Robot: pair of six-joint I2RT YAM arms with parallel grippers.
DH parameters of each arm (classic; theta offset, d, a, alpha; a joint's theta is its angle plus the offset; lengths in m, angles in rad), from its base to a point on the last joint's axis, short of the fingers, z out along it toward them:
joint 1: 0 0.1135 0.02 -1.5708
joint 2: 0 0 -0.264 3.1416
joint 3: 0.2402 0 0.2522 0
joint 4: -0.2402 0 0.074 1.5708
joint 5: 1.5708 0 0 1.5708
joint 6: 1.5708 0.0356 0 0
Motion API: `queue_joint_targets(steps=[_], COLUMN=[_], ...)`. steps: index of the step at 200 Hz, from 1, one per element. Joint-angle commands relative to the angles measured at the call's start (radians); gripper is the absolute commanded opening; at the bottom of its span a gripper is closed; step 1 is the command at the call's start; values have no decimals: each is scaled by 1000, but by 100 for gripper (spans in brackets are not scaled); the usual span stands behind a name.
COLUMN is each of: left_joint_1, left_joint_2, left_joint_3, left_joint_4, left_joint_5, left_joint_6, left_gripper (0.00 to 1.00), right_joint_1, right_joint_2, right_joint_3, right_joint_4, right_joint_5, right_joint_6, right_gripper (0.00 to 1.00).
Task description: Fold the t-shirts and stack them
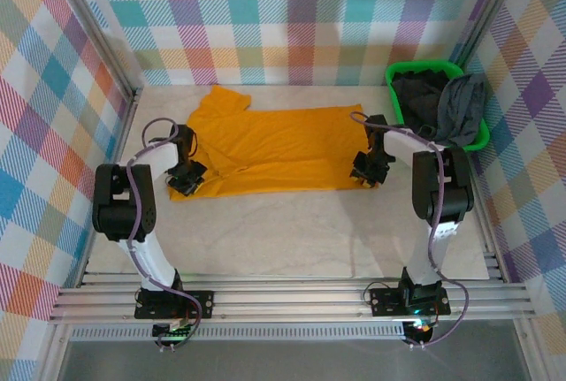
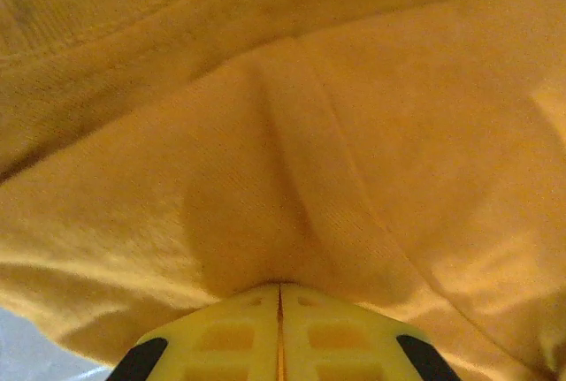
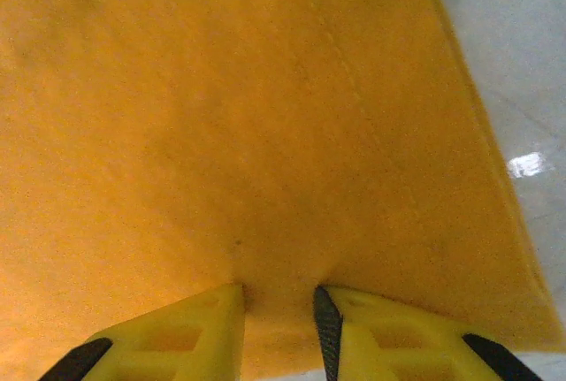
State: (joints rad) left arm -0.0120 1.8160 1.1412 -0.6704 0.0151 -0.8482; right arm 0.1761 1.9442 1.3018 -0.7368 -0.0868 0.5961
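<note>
Mustard-orange t-shirt (image 1: 274, 147): spread flat mid-table for folding
Left gripper (image 2: 280, 289): clenched on near-left hem, cloth puckering
Right gripper (image 3: 279, 293): fingers parted astride near-right hem
Grey t-shirt (image 1: 464, 107), near-black t-shirt (image 1: 416, 94): waiting in green basket (image 1: 424, 66)

The top camera sits high behind me, looking down and forward over the whole table (image 1: 292, 231). My left wrist camera looks along my left gripper (image 2: 279, 285), very close to the mustard-orange t-shirt (image 2: 354, 133). My right wrist camera looks along my right gripper (image 3: 279, 289), equally close. All three views share that shirt: the wrist views take its near-left corner and its right edge.
</note>
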Motion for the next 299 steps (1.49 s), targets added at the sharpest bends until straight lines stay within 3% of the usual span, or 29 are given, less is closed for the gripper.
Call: queue_joint_targets(steps=[1,72,123,149,163,196,220,240,267,299], left_joint_1=[12,4,4,3,4,-36,-91,-161,-228,-261], left_joint_2=[-45,-305,-520,-606,-636,-717,-716,-649,-593,-553], left_joint_3=[-67,-391,-534,-601,-571,-407,-377,-392,-395,-424], left_joint_4=[-5,-43,-162,-159,-181,-267,-208,-147,-140,-68], left_joint_5=[-47,-15,-45,-41,-55,-94,27,118,89,100], left_joint_6=[-30,-20,-24,-16,-7,-21,-92,-175,-238,-267], left_gripper=[9,8,8,12,16,37,48,52,54,56], right_joint_1=[-3,51,191,241,244,248,247,248,247,247], right_joint_2=[8,-179,-379,-422,-454,-586,-701,-692,-627,-612], right_joint_3=[-27,-290,-512,-538,-518,-440,-435,-424,-375,-350], right_joint_4=[-60,-172,-208,-228,-243,-282,-157,-40,36,57], right_joint_5=[39,48,10,42,57,93,-8,-160,-320,-332], right_joint_6=[-32,12,108,132,135,139,83,31,13,30], right_gripper=[32,35,38,39,39,43,53,58,58,60])
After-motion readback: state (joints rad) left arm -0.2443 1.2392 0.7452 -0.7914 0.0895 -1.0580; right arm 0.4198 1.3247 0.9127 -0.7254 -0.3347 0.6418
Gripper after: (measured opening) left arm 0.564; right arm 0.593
